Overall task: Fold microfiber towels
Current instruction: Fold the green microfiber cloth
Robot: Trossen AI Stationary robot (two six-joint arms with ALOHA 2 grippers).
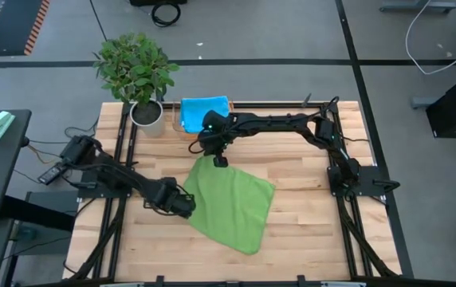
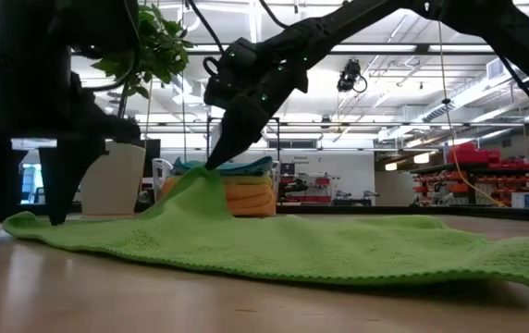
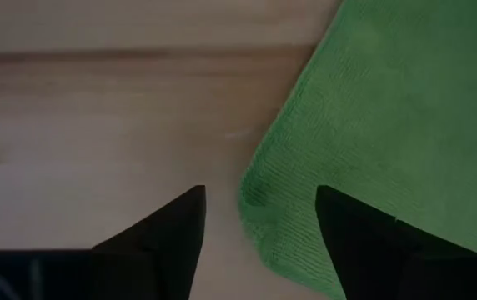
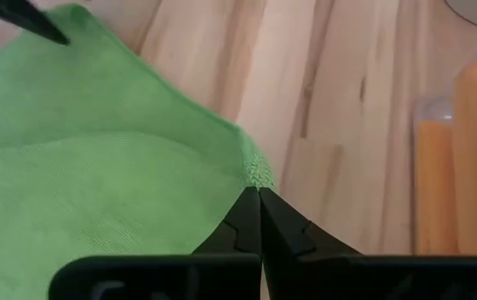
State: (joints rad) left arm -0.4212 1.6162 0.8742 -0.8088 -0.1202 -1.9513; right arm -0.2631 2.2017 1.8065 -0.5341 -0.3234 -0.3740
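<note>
Green microfiber towel (image 1: pixel 232 207) sprawls across the table's centre, soft, light and limp, best taken by its corners. Left gripper (image 3: pixel 259 229), jaws apart, straddles the nine o'clock corner without gripping it. Right gripper (image 4: pixel 259 200) pinches the twelve o'clock corner, lifting it; stacked towels (image 1: pixel 205 112) wait beyond.

The table (image 1: pixel 308 231) is a light wooden butcher-block top with a dark metal frame along its edges. A green microfiber towel (image 1: pixel 232 203) lies spread on it near the middle, turned like a diamond, one corner lifted off the wood toward the back edge. At the back edge stands a white pot (image 1: pixel 147 116) with a leafy plant, and beside it a stack of folded towels (image 1: pixel 205 112), blue on top, apparently inside a clear tray.
</note>
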